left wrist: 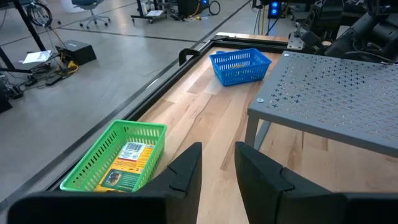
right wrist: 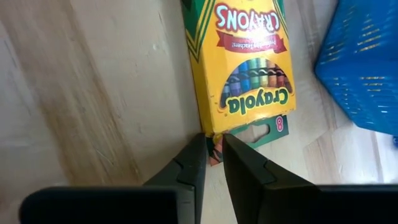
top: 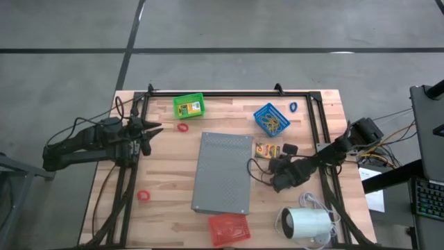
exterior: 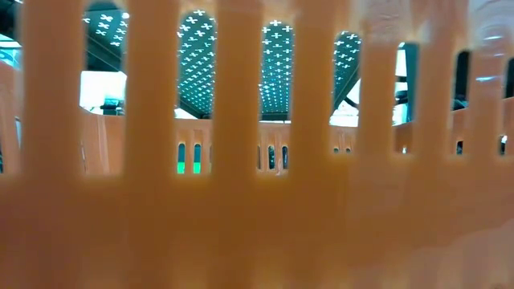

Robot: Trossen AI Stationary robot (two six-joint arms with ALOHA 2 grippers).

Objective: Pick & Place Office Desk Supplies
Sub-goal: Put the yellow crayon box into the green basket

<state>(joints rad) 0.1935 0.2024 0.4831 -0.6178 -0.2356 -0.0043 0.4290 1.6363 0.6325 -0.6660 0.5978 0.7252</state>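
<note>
Pinching 1 corner of the flat yellow cardboard crayon box lying beside the grey perforated metal slab, the right gripper holds something light, stiff, likely crushable.

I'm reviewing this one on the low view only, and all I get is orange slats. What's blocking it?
Observer: A red basket at the table's front edge, right against that camera.
Operator: Is either arm working?
Observer: The right gripper pinches the end of a crayon box lying beside the blue basket.
Operator: And the left?
Observer: The left gripper is open and empty, by the green basket, which holds another box.
</note>
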